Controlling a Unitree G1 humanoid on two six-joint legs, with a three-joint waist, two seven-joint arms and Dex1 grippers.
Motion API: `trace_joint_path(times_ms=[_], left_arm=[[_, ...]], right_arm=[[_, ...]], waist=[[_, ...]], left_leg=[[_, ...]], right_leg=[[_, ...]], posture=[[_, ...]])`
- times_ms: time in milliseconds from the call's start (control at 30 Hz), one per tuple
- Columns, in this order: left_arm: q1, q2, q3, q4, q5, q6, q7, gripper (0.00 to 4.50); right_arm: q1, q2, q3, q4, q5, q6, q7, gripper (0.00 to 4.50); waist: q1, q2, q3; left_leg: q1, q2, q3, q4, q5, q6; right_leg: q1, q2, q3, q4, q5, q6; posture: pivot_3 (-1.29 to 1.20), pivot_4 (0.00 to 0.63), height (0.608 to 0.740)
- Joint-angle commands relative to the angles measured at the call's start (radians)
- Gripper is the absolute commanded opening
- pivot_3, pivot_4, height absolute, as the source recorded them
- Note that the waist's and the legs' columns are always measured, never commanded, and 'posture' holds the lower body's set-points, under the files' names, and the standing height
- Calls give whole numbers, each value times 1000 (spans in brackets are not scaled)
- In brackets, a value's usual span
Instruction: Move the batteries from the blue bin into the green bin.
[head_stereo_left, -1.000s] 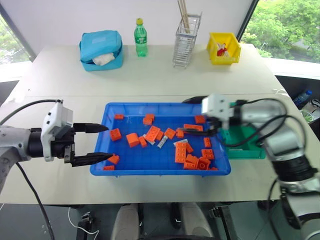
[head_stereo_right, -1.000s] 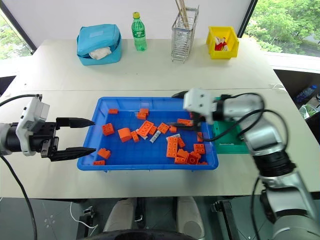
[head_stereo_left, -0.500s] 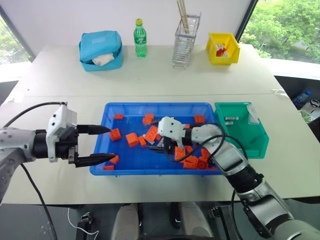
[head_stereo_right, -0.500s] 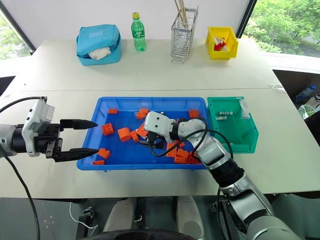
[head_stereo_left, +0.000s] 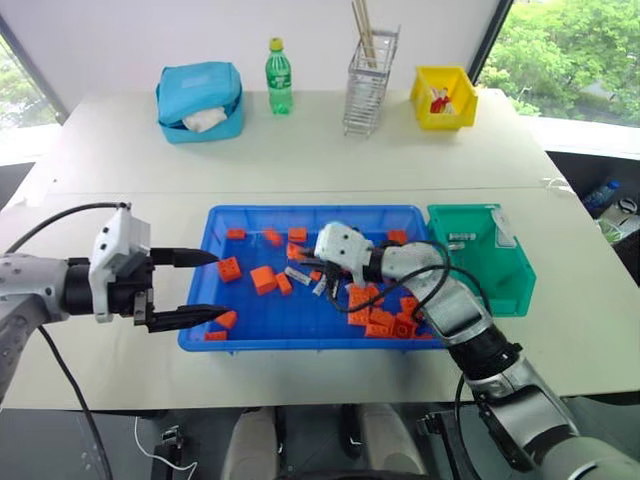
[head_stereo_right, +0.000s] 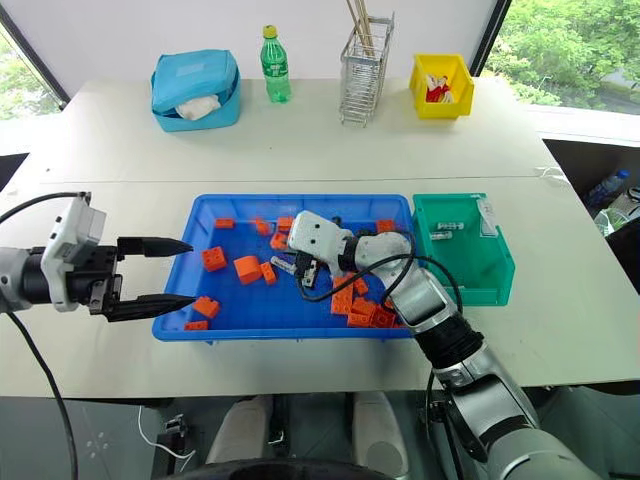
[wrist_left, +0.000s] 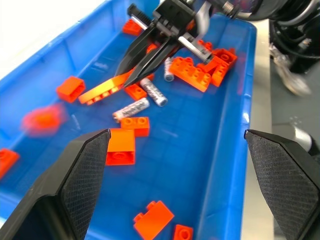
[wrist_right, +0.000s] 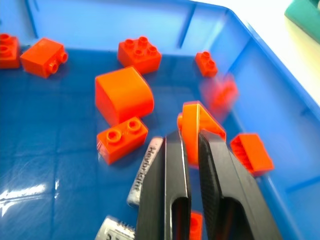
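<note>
- Two batteries (wrist_left: 145, 99) lie on the gridded floor of the blue bin (head_stereo_left: 250, 340), near its middle, among scattered orange bricks (head_stereo_left: 264, 280); a third battery (wrist_left: 168, 69) shows close behind them in the left wrist view.
- The right gripper (wrist_left: 131, 80) reaches down into the bin with its tips just beside these batteries; its fingers (wrist_right: 172, 190) stand nearly together, with a narrow slit between them. An orange brick (wrist_right: 197, 127) sits right at the tips, and a battery (wrist_right: 145, 170) lies just beside one finger, on the floor. Whether the tips pinch anything cannot be told.
- More batteries (head_stereo_left: 457, 240) lie inside the green bin (head_stereo_left: 510, 300), which stands just beside the blue bin's right wall.
- The left gripper (head_stereo_left: 195, 288) hovers at the blue bin's left edge with its fingers wide apart, holding nothing, well apart from the batteries.
- Bricks crowd the bin's right half under the right arm; the left half has more bare floor.
- The bench (head_stereo_left: 300, 160) is open behind the bins; along its far edge stand a light-blue pouch (head_stereo_left: 200, 100), a green bottle (head_stereo_left: 278, 75), a wire holder (head_stereo_left: 368, 85) and a yellow bin (head_stereo_left: 445, 95).
</note>
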Motion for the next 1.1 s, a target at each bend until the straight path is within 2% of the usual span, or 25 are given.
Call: trace_joint_path(times_ms=[33, 467, 567, 700, 800, 1000, 1100], left_arm=[[-26, 8, -2, -2, 5, -18, -2, 4500], [-69, -12, -30, -11, 1, -8, 33, 4500], [-63, -13, -29, -20, -3, -5, 39, 4500], [-50, -10, -24, -28, -2, -5, 41, 4500], [-45, -8, -22, -28, 0, -7, 39, 4500], [-62, -12, -38, -25, 0, -6, 43, 4500], [-69, -14, -43, -23, 1, -6, 44, 4500]], right_arm=[[-19, 4, -18, -5, 10, 3, 0, 44], [-199, 56, -26, 363, -80, -177, -90, 44], [-213, 58, -43, 364, -55, -165, -66, 44], [-202, 36, -47, 238, 18, -35, 46, 44], [-192, 15, -14, 131, 28, 54, 103, 911], [-172, -21, 63, 43, 9, 143, 170, 3946], [-178, -16, 87, 63, -19, 154, 152, 3946]], waist=[[0, 0, 0], [-3, 0, 0], [-3, 0, 0], [-2, 0, 0], [-1, 0, 0], [-1, 0, 0], [-1, 0, 0]], left_leg=[[0, 0, 0, 0, 0, 0], [0, 0, 0, 0, 0, 0], [0, 0, 0, 0, 0, 0], [0, 0, 0, 0, 0, 0], [0, 0, 0, 0, 0, 0], [0, 0, 0, 0, 0, 0], [0, 0, 0, 0, 0, 0]], right_leg=[[0, 0, 0, 0, 0, 0], [-1, 1, 0, 1, 0, 0], [-1, 0, 0, 1, 0, 0], [-1, 0, 0, 1, 0, 0], [-1, 0, 0, 1, 0, 1], [-1, 0, 0, 1, 0, 0], [-1, 0, 0, 1, 0, 0]], posture=[[0, 150, 736], [0, 150, 736], [0, 150, 736], [0, 150, 736], [0, 150, 736], [0, 150, 736], [0, 150, 736]])
